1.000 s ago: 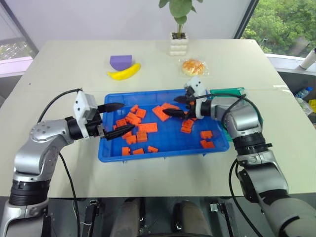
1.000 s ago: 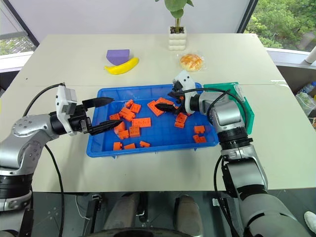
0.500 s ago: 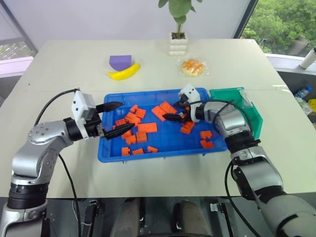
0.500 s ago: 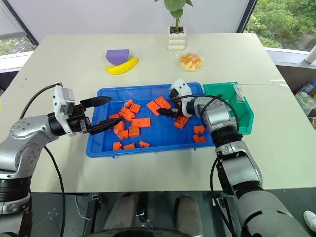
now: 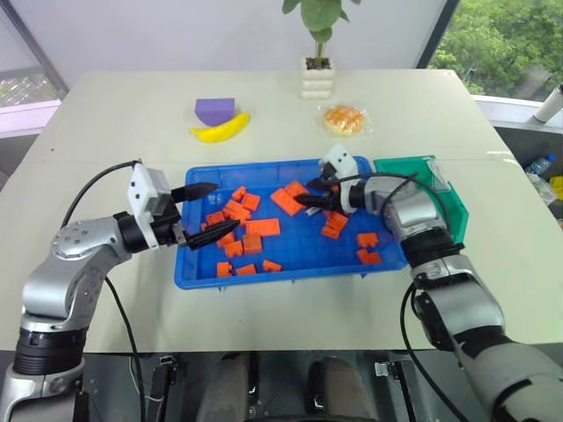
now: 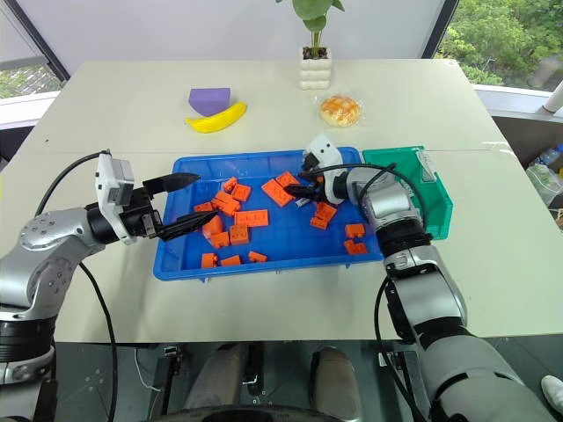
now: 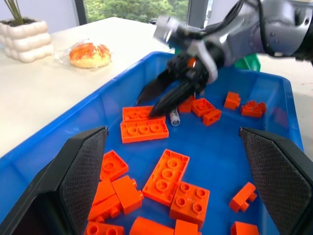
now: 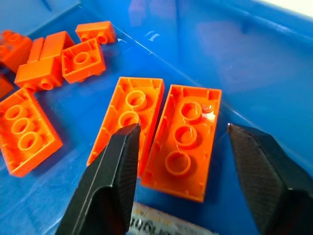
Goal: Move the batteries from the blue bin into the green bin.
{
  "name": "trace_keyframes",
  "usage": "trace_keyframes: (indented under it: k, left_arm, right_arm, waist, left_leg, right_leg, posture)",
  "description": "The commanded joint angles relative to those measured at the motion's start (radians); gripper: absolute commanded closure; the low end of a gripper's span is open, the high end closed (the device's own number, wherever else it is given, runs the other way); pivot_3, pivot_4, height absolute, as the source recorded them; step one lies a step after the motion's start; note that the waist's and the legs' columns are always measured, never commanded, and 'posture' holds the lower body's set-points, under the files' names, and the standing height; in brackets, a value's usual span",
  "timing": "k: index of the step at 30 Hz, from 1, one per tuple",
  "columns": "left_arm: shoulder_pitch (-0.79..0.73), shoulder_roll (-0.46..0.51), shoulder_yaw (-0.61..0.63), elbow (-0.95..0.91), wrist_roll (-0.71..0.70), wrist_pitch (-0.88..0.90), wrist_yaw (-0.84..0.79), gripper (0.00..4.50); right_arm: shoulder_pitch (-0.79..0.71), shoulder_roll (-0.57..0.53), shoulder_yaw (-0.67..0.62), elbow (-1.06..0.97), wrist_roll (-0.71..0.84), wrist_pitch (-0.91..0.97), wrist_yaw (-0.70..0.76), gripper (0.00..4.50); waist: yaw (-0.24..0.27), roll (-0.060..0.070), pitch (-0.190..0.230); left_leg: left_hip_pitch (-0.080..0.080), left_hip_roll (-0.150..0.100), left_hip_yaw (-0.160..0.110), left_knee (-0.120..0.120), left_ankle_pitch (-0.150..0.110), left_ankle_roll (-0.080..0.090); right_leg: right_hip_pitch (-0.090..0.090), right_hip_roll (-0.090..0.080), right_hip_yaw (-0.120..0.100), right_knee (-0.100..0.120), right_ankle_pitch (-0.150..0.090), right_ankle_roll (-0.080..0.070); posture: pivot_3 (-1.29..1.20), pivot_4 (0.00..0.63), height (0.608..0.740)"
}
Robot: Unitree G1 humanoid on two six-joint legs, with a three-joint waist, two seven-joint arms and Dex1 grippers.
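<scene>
The blue bin [image 5: 290, 272] sits mid-table and holds many orange bricks [image 5: 262, 227]. One small silvery battery [image 7: 174, 117] lies on the bin floor right of centre, beside two long bricks [image 8: 186, 137]. My right gripper [image 5: 305, 199] hovers low over that spot with its fingers [image 8: 115, 181] apart. The battery [image 8: 166, 226] lies under them and is not gripped. At the bin's left end my left gripper [image 5: 225, 207] is held open above the bricks, empty. The green bin [image 5: 442, 200] stands against the blue bin's right end.
At the back of the table are a yellow banana [image 5: 222, 129], a purple block [image 5: 215, 109], a wrapped bun [image 5: 344, 119] and a white plant pot [image 5: 318, 77]. Bare tabletop [image 5: 114, 132] lies on both sides of the bins.
My right gripper's fingers have drawn closer together, and the hand has edged along over the bricks beside the battery. My left arm has kept still.
</scene>
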Motion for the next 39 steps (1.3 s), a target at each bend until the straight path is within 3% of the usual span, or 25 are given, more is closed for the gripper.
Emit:
trace_keyframes:
  k: [1,4,6,11,15,25,35,38,39]
  left_arm:
    - [0.009,0.006,0.011,-0.036,-0.010,-0.020,-0.003,0.00]
    - [0.005,0.003,0.004,-0.030,-0.008,-0.022,-0.004,0.00]
    - [0.002,0.001,-0.001,-0.029,-0.007,-0.023,-0.004,0.00]
    - [-0.003,0.002,-0.006,-0.022,-0.007,-0.025,-0.010,0.00]
    - [-0.009,-0.001,-0.012,-0.013,-0.003,-0.029,-0.014,0.00]
    - [-0.007,-0.007,-0.012,-0.024,-0.005,-0.026,0.000,0.00]
    - [0.008,-0.011,-0.007,-0.048,-0.011,-0.022,0.027,0.00]
    - [0.021,-0.010,-0.001,-0.057,-0.013,-0.022,0.035,0.00]
    - [0.023,-0.009,-0.001,-0.060,-0.014,-0.022,0.037,0.00]
  right_arm:
    - [-0.037,-0.033,-0.046,-0.133,0.052,0.068,0.027,1.75]
    - [-0.022,-0.053,-0.038,-0.187,0.057,0.098,0.042,0.49]
    - [-0.008,-0.085,-0.018,-0.214,0.038,0.082,0.065,0.07]
    - [0.034,-0.209,0.077,-0.263,-0.031,-0.048,0.200,0.07]
    - [0.029,-0.241,0.119,-0.255,-0.060,-0.113,0.256,0.07]
    - [0.011,-0.174,0.153,-0.121,-0.108,-0.186,0.270,0.07]
    - [-0.078,-0.104,0.185,0.159,-0.175,-0.308,0.311,0.07]
    - [-0.106,-0.084,0.183,0.213,-0.184,-0.332,0.321,0.95]
    - [-0.112,-0.079,0.182,0.224,-0.186,-0.337,0.325,1.43]
  waist:
    - [-0.001,0.000,0.000]
    - [-0.001,0.000,0.000]
    - [-0.001,0.000,0.000]
    - [0.005,0.000,0.000]
    - [-0.004,0.000,0.000]
    - [0.001,0.000,0.000]
    - [-0.002,0.000,0.000]
    - [-0.003,0.000,0.000]
    - [-0.002,0.000,0.000]
  left_leg:
    - [0.000,0.000,0.000,0.000,0.000,0.000]
    - [0.000,0.000,0.000,0.000,0.000,0.000]
    - [0.000,0.000,0.000,0.000,0.000,0.000]
    - [0.000,-0.001,0.000,0.000,0.000,0.000]
    - [0.000,0.000,0.000,0.000,0.000,0.000]
    - [0.000,0.000,0.000,0.000,0.000,0.000]
    - [0.000,0.000,0.000,0.000,0.000,0.000]
    - [0.000,0.000,0.000,0.000,0.000,0.000]
    - [0.000,0.000,0.000,0.000,0.000,0.000]
  right_leg:
    - [0.000,0.000,0.000,0.000,0.000,0.000]
    - [0.000,0.000,0.000,0.000,0.000,0.000]
    - [0.000,0.000,0.000,0.000,0.000,0.000]
    - [0.000,-0.001,0.000,0.000,0.000,0.000]
    - [0.000,0.000,0.000,0.000,0.000,0.000]
    - [0.000,0.000,0.000,-0.001,0.000,0.000]
    - [0.000,0.000,0.000,-0.001,0.000,0.000]
    - [0.000,0.000,0.000,-0.001,0.000,0.000]
    - [0.000,0.000,0.000,-0.001,0.000,0.000]
  posture:
    - [0.00,0.150,0.739]
    - [0.00,0.150,0.739]
    - [0.00,0.150,0.739]
    - [0.00,0.150,0.739]
    - [0.00,0.150,0.739]
    - [0.00,0.150,0.739]
    - [0.00,0.150,0.739]
    - [0.00,0.150,0.739]
    - [0.00,0.150,0.739]
